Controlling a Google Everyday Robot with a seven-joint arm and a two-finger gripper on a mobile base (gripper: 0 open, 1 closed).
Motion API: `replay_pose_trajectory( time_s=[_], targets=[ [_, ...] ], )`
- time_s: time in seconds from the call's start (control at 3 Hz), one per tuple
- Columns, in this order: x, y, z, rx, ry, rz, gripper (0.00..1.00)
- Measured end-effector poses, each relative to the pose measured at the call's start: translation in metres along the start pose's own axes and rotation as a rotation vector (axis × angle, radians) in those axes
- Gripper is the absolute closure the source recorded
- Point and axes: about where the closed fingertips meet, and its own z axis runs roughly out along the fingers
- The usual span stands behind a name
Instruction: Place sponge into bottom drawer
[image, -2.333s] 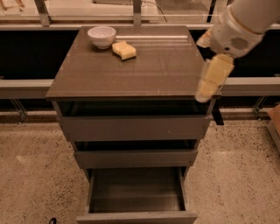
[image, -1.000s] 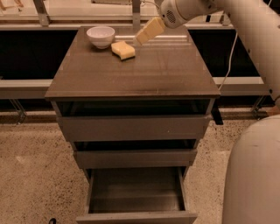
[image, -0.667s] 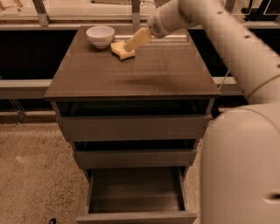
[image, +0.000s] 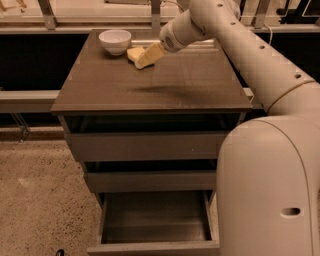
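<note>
The pale-yellow sponge (image: 133, 52) lies at the back left of the cabinet top, just right of the white bowl (image: 115, 41). My gripper (image: 143, 58) reaches in from the right, and its pale fingers lie over the right side of the sponge, hiding that part. The bottom drawer (image: 155, 220) of the three-drawer cabinet is pulled open, and its dark inside shows nothing in it.
The two upper drawers (image: 150, 145) are shut or nearly so. My white arm (image: 260, 75) crosses the right side of the cabinet top (image: 150, 85) and its bulk fills the lower right. A rail and ledge run behind the cabinet. Speckled floor lies to the left.
My gripper has swung from the cabinet's right front edge to the back left and come down to just above the sponge. The sponge and bowl have not moved.
</note>
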Motion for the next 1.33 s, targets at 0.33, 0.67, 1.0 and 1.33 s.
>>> replay_pose_trajectory(
  time_s=[0.33, 0.67, 1.0, 1.33],
  targets=[
    [0.003, -0.01, 0.036, 0.037, -0.061, 0.063, 0.0],
    [0.003, -0.021, 0.065, 0.095, -0.131, 0.121, 0.0],
    [-0.001, -0.019, 0.095, 0.088, -0.183, 0.163, 0.0],
    [-0.002, -0.017, 0.118, 0.069, -0.183, 0.204, 0.18]
  ],
)
